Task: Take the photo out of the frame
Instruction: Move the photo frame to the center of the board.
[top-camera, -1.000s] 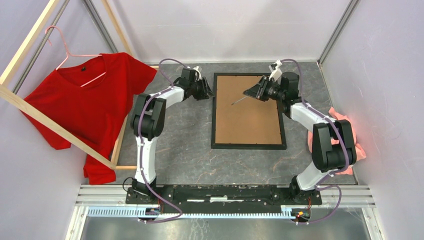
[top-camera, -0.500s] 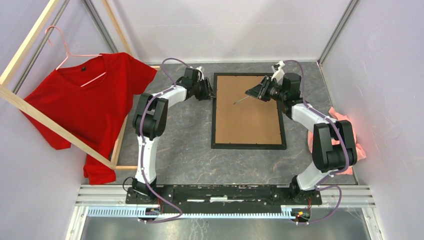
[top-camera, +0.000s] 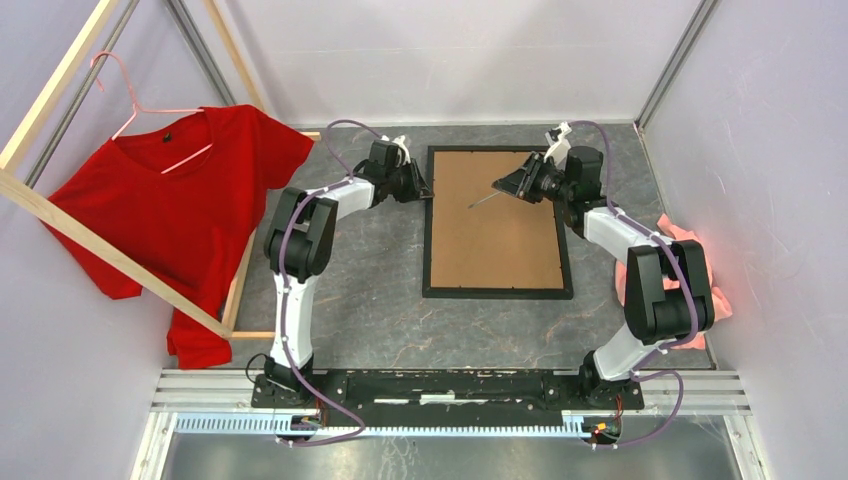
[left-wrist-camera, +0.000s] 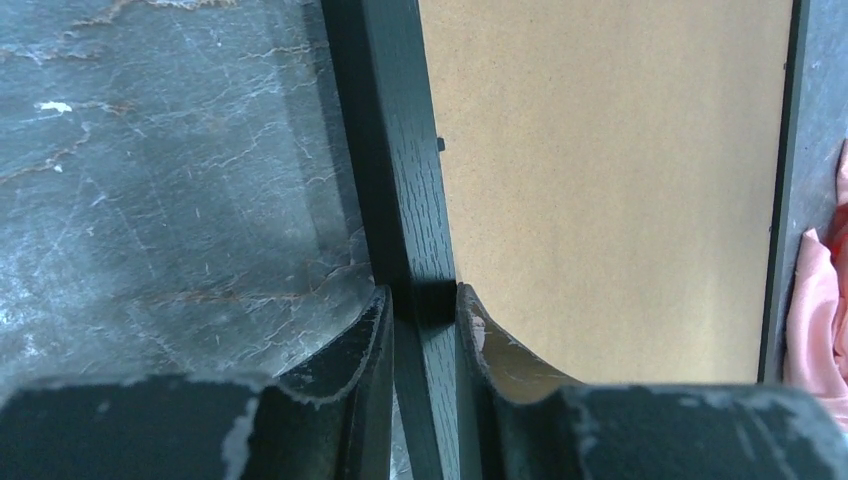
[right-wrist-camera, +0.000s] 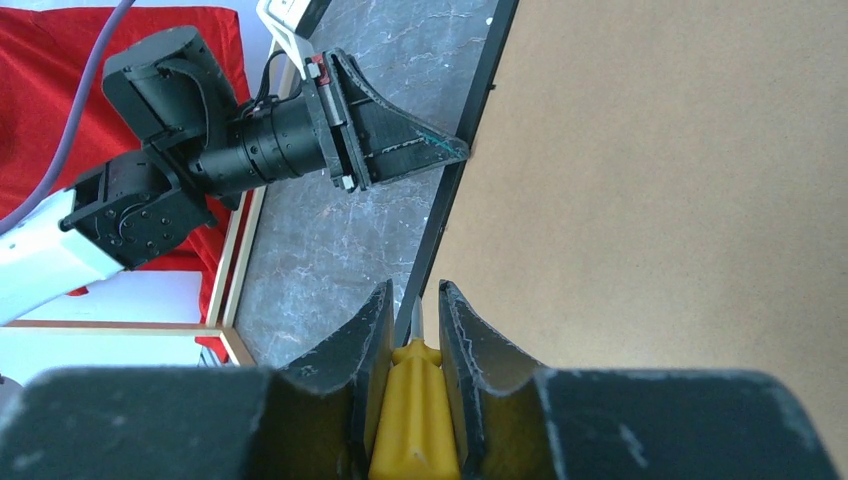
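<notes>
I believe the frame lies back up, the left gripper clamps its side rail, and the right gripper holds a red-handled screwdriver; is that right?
Not quite: the handle of the screwdriver is yellow, not red, as the right wrist view shows. Otherwise yes: the frame lies back up, the left gripper clamps its side rail, and the right gripper holds the tool.
</notes>
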